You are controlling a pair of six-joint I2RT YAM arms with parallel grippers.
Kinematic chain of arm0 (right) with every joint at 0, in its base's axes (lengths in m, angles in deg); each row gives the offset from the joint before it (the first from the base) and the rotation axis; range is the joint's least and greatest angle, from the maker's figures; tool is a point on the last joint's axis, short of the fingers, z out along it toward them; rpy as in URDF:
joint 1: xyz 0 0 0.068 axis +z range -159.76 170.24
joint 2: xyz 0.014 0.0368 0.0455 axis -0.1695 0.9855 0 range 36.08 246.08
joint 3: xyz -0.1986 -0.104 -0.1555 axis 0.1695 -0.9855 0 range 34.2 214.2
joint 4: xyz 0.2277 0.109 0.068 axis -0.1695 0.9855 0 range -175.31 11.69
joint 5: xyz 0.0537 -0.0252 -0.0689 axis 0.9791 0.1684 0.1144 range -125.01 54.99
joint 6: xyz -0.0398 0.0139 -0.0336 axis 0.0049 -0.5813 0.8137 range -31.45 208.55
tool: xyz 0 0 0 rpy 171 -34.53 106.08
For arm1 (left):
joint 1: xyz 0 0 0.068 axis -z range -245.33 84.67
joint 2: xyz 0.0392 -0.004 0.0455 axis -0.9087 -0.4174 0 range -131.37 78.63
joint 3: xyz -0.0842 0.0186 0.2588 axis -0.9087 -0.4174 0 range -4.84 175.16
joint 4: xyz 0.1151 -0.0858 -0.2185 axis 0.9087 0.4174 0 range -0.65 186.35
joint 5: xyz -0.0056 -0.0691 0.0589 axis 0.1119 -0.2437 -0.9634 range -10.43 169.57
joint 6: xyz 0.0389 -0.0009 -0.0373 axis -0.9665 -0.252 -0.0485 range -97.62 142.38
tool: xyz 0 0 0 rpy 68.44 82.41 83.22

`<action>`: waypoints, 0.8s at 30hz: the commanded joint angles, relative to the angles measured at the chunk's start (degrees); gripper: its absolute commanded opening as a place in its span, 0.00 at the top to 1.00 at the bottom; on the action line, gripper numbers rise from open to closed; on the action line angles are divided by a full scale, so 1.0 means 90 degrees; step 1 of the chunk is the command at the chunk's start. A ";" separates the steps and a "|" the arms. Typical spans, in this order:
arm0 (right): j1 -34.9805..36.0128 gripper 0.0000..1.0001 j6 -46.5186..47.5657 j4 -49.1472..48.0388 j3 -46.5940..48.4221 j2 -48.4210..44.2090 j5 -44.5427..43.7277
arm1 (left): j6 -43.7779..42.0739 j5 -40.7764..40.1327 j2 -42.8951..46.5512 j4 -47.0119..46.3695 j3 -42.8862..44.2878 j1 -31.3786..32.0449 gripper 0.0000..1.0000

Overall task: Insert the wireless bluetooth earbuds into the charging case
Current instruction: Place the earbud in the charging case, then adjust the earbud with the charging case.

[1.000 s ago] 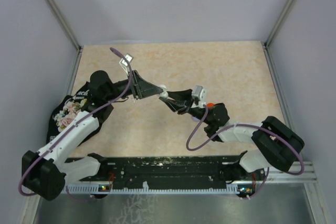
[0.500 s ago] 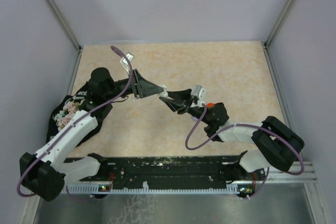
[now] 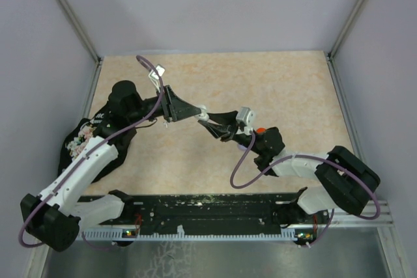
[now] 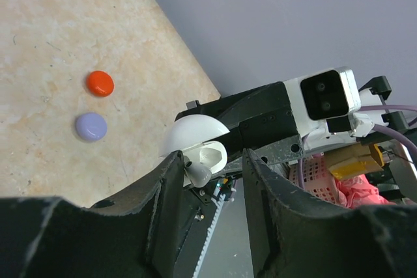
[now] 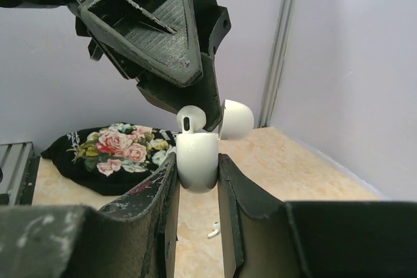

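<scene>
My right gripper is shut on the white charging case, held upright above the table with its lid swung open. One white earbud stands in the case's top, its head sticking out. My left gripper is open around that spot from the side. In the left wrist view the earbud rests against the tip of one finger and is clear of the other. A second white earbud lies on the table under the case. In the top view both grippers meet at mid-table.
A small red round piece and a lilac one lie side by side on the beige table. A black floral pouch sits at the left edge under the left arm. Grey walls enclose three sides.
The left gripper's jaws have spread apart, letting go of the white earbud now standing in the case. The left arm shifted slightly; the right gripper kept still.
</scene>
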 commanded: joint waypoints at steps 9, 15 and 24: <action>0.0056 1.00 0.0263 -0.0124 0.0329 -0.0302 0.0238 | -0.0698 -0.0176 0.0065 0.1074 0.0682 -0.0002 0.54; 0.0051 1.00 0.0286 -0.0057 0.0364 -0.0227 0.0281 | -0.0787 0.0051 0.0039 0.1114 0.0760 0.0017 0.62; 0.0051 1.00 0.0293 0.0040 0.0454 -0.0165 0.0332 | -0.0853 0.0316 -0.0037 0.1218 0.0840 0.0102 0.64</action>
